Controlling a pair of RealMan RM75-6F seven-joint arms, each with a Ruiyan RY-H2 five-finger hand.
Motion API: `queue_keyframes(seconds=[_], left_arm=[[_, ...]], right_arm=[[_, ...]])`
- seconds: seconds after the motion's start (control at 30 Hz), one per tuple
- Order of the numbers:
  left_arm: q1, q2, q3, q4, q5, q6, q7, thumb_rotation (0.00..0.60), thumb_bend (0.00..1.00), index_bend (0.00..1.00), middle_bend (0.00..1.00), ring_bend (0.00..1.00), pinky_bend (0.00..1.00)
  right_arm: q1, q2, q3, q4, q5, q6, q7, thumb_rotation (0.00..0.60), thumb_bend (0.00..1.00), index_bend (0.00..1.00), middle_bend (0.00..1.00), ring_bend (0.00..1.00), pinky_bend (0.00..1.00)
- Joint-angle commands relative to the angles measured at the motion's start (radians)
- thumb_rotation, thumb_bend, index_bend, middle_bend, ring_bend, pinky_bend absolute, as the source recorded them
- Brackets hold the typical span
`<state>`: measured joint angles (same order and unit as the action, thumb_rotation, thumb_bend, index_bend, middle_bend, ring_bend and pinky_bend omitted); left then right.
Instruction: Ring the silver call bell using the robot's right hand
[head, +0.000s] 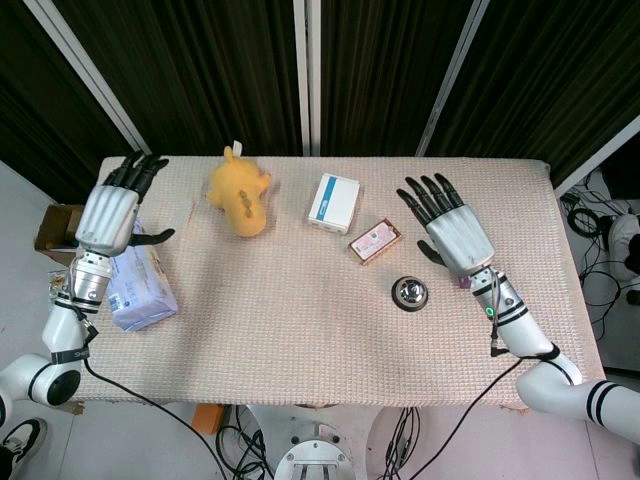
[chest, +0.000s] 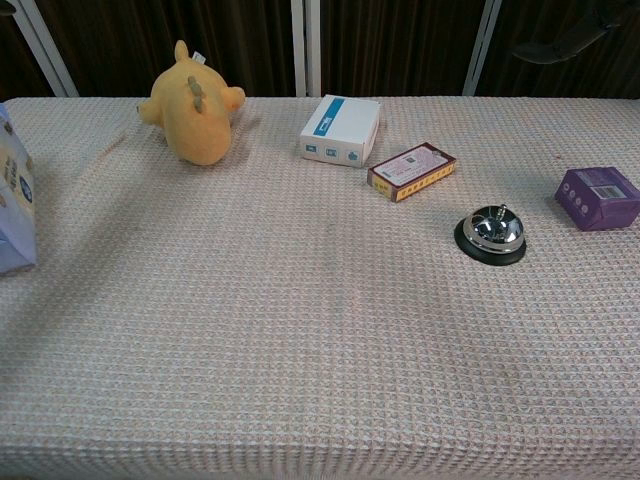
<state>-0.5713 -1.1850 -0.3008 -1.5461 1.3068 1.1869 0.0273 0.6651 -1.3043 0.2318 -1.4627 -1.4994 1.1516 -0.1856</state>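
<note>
The right hand (head: 452, 228) is seen with its fingers (head: 428, 194) stretched out flat and spread, nothing gripped in them, thumb poking out to the side. It's held above the table, up and to the right of the silver call bell (head: 409, 293) in the head view, apart from it and not touching. In the chest view only a dark bit of that hand (chest: 565, 41) is caught at the top right edge.

The bell is sat on its black base on the woven table cover (head: 300, 330), right of centre, button up. In the chest view the bell (chest: 490, 234) is found between a pink flat box (chest: 411, 171) behind it to the left and a purple box (chest: 598, 197) off to the right, which is mostly hidden under the right wrist from the head camera.

Over on the other side, the left hand (head: 112, 210) is also left loose, fingers straight and empty, hovering over a white and blue bag (head: 140, 285) at the table's left edge. A yellow plush toy (head: 239, 196) and a white and blue box (head: 332, 202) are lined up along the far side.
</note>
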Motion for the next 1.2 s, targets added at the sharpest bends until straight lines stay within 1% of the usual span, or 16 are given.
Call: queue_keyframes(seconds=[0.03, 0.4, 0.5, 0.6, 0.7, 0.77, 0.87, 0.93, 1.0, 1.07, 1.13, 1.2], left_arm=[[-0.003, -0.003, 0.002, 0.004, -0.001, 0.000, -0.005, 0.571, 0.07, 0.11, 0.10, 0.05, 0.22], [-0.010, 0.002, 0.015, -0.030, 0.005, 0.005, 0.024, 0.574, 0.07, 0.11, 0.10, 0.05, 0.22], [-0.009, 0.011, 0.027, -0.046, 0.017, 0.005, 0.034, 0.572, 0.07, 0.11, 0.10, 0.05, 0.22], [0.006, 0.030, 0.053, -0.075, 0.039, 0.013, 0.055, 0.572, 0.07, 0.11, 0.10, 0.05, 0.22], [0.028, 0.041, 0.093, -0.093, 0.070, 0.025, 0.083, 0.575, 0.07, 0.11, 0.10, 0.05, 0.22], [0.041, 0.031, 0.126, -0.075, 0.112, 0.042, 0.111, 0.582, 0.07, 0.11, 0.11, 0.05, 0.22], [0.060, -0.002, 0.165, -0.044, 0.145, 0.057, 0.121, 0.583, 0.07, 0.11, 0.11, 0.05, 0.22], [0.070, -0.022, 0.186, -0.028, 0.150, 0.055, 0.115, 0.580, 0.07, 0.11, 0.11, 0.05, 0.22], [0.078, -0.036, 0.200, -0.015, 0.153, 0.052, 0.114, 0.579, 0.07, 0.11, 0.11, 0.05, 0.22], [0.089, -0.049, 0.224, -0.007, 0.149, 0.037, 0.115, 0.580, 0.07, 0.11, 0.11, 0.05, 0.22], [0.101, -0.059, 0.241, -0.001, 0.145, 0.032, 0.125, 0.582, 0.07, 0.11, 0.11, 0.05, 0.22], [0.116, -0.067, 0.253, 0.004, 0.140, 0.038, 0.140, 0.584, 0.07, 0.11, 0.11, 0.05, 0.22]], right_arm=[[-0.002, 0.004, -0.008, -0.001, -0.008, 0.006, 0.002, 0.600, 0.19, 0.00, 0.00, 0.00, 0.00], [-0.017, 0.010, -0.029, -0.014, -0.017, 0.034, 0.013, 0.600, 0.20, 0.00, 0.00, 0.00, 0.00], [-0.036, 0.019, -0.046, -0.031, -0.028, 0.056, 0.001, 0.600, 0.20, 0.00, 0.00, 0.00, 0.00], [-0.081, 0.048, -0.088, -0.070, -0.045, 0.089, -0.038, 0.600, 0.20, 0.00, 0.00, 0.00, 0.00], [-0.154, 0.085, -0.154, -0.126, -0.037, 0.115, -0.124, 0.600, 0.18, 0.00, 0.00, 0.00, 0.00], [-0.208, 0.097, -0.199, -0.137, -0.035, 0.141, -0.177, 0.600, 0.18, 0.00, 0.00, 0.00, 0.00], [-0.279, 0.069, -0.241, -0.088, -0.022, 0.188, -0.198, 0.600, 0.18, 0.00, 0.00, 0.00, 0.00], [-0.320, 0.019, -0.244, -0.015, -0.007, 0.229, -0.172, 0.600, 0.22, 0.00, 0.00, 0.00, 0.00], [-0.339, -0.018, -0.248, 0.043, 0.000, 0.236, -0.137, 0.600, 0.26, 0.00, 0.00, 0.00, 0.00], [-0.352, -0.049, -0.250, 0.095, 0.016, 0.222, -0.092, 0.600, 0.26, 0.00, 0.00, 0.00, 0.00], [-0.354, -0.067, -0.248, 0.130, 0.016, 0.213, -0.067, 0.600, 0.23, 0.00, 0.00, 0.00, 0.00], [-0.353, -0.075, -0.247, 0.145, 0.010, 0.208, -0.054, 0.600, 0.21, 0.00, 0.00, 0.00, 0.00]])
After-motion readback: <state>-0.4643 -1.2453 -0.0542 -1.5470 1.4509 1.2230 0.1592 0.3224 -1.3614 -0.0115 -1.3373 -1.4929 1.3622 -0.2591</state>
